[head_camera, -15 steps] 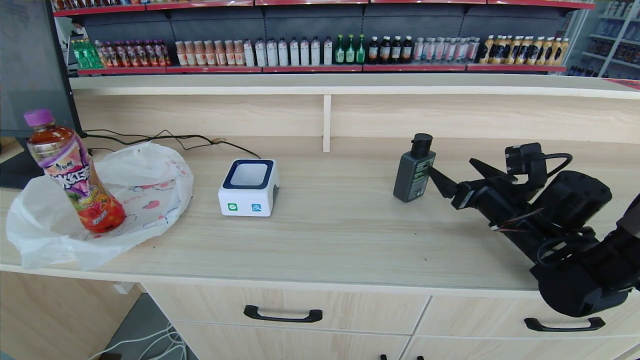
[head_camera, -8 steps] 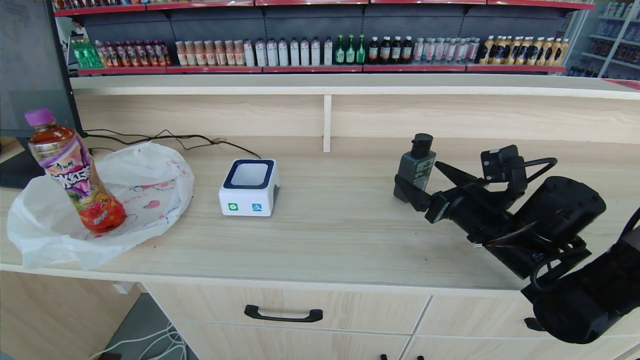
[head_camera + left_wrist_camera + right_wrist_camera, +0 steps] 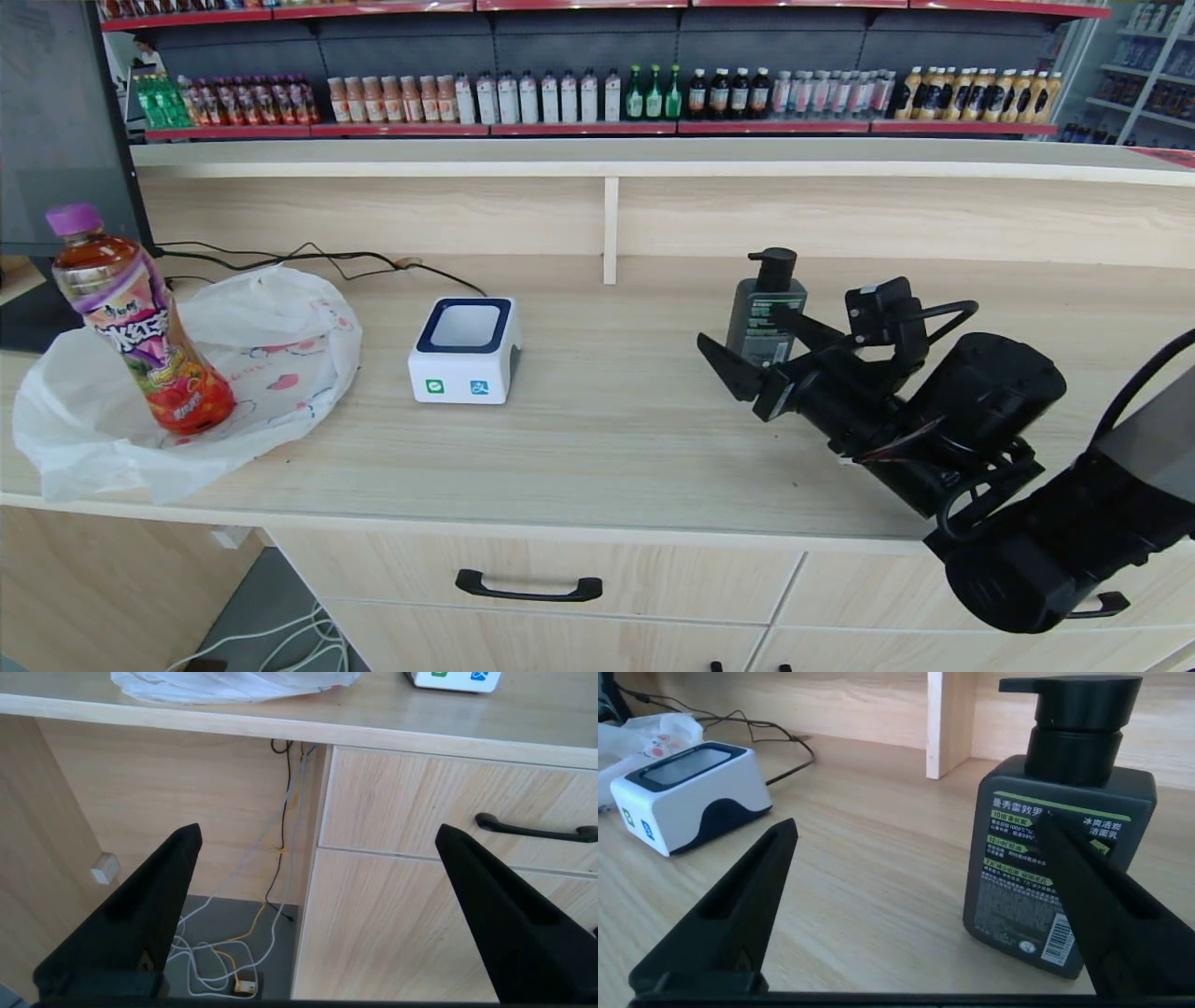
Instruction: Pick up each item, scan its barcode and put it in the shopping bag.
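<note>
Our right gripper (image 3: pixel 744 347) is spread wide, holding nothing; the dark pump bottle (image 3: pixel 766 317) stands upright on the counter (image 3: pixel 607 439) just ahead, nearer one finger (image 3: pixel 1130 938). We should centre it between the fingers before closing on its body, lest it tip.

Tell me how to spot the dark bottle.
Look at the wooden counter, then its right side, away from the white scanner. There a dark grey bottle stands upright just ahead of the right gripper's open fingers; its black pump top sets it apart.
</note>
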Robot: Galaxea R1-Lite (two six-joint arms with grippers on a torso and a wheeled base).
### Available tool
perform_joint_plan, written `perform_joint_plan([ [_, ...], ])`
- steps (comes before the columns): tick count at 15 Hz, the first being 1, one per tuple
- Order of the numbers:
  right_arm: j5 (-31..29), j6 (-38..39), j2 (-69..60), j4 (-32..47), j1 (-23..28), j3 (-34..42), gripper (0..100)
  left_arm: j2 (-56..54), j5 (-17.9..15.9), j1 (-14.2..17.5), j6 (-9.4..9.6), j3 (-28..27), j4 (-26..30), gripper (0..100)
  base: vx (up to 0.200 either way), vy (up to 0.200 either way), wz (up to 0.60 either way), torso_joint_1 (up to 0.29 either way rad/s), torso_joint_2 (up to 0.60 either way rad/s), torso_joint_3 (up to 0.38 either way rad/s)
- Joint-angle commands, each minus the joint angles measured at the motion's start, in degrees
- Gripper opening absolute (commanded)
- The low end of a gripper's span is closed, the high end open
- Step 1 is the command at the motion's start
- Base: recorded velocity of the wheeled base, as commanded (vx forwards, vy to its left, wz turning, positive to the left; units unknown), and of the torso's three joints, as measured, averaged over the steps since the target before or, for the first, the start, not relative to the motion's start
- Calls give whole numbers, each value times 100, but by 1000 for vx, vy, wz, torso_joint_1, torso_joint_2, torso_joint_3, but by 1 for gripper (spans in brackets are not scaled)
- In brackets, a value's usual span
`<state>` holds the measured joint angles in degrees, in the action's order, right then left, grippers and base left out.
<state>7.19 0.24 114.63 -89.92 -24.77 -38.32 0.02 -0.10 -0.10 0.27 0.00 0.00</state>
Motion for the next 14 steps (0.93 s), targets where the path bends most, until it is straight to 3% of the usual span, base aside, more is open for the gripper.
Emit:
perform_joint_plan([
  [1, 1, 2, 121, -8, 7, -53, 100, -2, 1, 1, 0, 0, 0, 100, 0, 0, 0, 0, 0, 0],
  [9, 1, 2, -2, -8, -45, 17, 100, -2, 1, 1, 8, 0, 0, 100, 0, 0, 0, 0, 0, 0],
  [14, 1, 37, 297, -8, -371, -203, 100, -2, 1, 1, 8, 0, 0, 100, 0, 0, 0, 0, 0, 0],
])
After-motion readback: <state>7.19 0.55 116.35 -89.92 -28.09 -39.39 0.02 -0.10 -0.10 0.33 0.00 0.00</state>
